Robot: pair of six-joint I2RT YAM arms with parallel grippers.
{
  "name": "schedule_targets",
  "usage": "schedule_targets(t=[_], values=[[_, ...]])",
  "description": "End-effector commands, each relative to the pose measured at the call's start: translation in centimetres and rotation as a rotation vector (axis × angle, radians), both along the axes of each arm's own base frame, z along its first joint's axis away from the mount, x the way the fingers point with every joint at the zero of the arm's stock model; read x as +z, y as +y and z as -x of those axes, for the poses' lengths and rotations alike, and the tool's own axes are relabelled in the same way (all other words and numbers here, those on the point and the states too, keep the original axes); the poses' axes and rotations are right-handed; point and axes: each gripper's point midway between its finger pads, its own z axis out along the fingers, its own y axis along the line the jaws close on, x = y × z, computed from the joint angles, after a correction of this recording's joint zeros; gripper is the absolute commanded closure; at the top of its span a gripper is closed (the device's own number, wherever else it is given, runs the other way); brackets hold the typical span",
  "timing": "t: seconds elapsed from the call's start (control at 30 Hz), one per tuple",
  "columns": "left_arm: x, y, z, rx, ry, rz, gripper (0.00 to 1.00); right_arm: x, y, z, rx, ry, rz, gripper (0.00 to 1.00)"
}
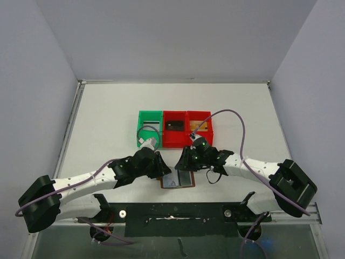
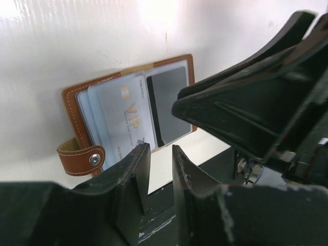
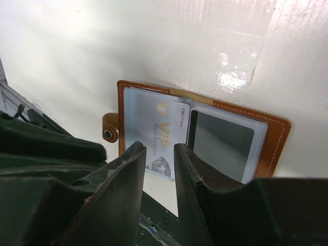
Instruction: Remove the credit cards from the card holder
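The card holder [image 1: 177,181] lies open on the worktop [image 1: 108,118] near its front edge, between both arms. The VIP card [image 3: 161,136] sits in its strap-side panel, long axis pointing toward the right gripper [image 3: 158,151], whose narrow, empty fingers I see framing its near end. The left gripper [image 2: 160,154], fingers also narrow and empty, crowds the same spot; the bins [image 1: 173,112] stand well behind.

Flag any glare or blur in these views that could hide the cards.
Right wrist: hard glare on the table near the card holder; near fingers soft. Left wrist: table blown out at top, VIP card legible. Top external: even light, card holder small, dark.
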Motion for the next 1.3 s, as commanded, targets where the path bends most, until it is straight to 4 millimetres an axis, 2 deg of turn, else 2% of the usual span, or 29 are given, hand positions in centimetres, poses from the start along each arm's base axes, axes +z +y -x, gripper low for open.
schedule_targets(t=[0.0, 0.1, 0.23, 0.37, 0.53, 0.63, 0.8, 1.0, 1.07, 1.17, 1.27], values=[[-0.6, -0.8, 0.3, -0.008, 0.023, 0.003, 0.79, 1.8, 1.0, -0.5, 0.000, -0.069, -0.083, 0.70], [-3.4, 0.6, 1.2, 0.025, 0.089, -0.057, 0.81, 1.4, 1.7, 0.6, 0.055, -0.039, -0.114, 0.70], [-5.8, 1.4, 2.0, 0.042, 0.155, -0.097, 0.82, 0.0, 2.1, 1.9, 0.103, 0.005, -0.105, 0.69], [-7.8, 1.7, 2.2, 0.049, 0.203, -0.167, 0.84, -3.0, 0.4, 2.7, 0.108, 0.087, 0.025, 0.69], [-9.9, 2.7, 2.4, 0.073, 0.259, -0.284, 0.90, -3.9, -1.3, 2.9, 0.092, 0.105, 0.125, 0.67], [-10.8, 3.2, 2.8, 0.084, 0.273, -0.302, 0.91, -3.9, -1.9, 2.7, 0.089, 0.108, 0.153, 0.65], [-10.9, 2.4, 2.4, 0.086, 0.244, -0.228, 0.91, -3.2, -1.4, 2.1, 0.084, 0.107, 0.090, 0.67], [-11.2, 3.4, 2.2, 0.104, 0.207, -0.228, 0.92, -1.1, 1.0, 1.2, 0.051, 0.077, -0.150, 0.83], [-11.5, 3.9, 2.4, 0.108, 0.200, -0.234, 0.93, -0.7, 1.4, 1.4, 0.052, 0.069, -0.209, 0.99], [-12.3, 4.5, 3.1, 0.116, 0.209, -0.209, 0.95, -0.5, 1.4, 2.1, 0.047, 0.069, -0.301, 1.00], [-12.1, 4.8, 3.3, 0.132, 0.207, -0.185, 0.96, 0.0, 1.2, 2.4, 0.045, 0.069, -0.357, 1.00]])
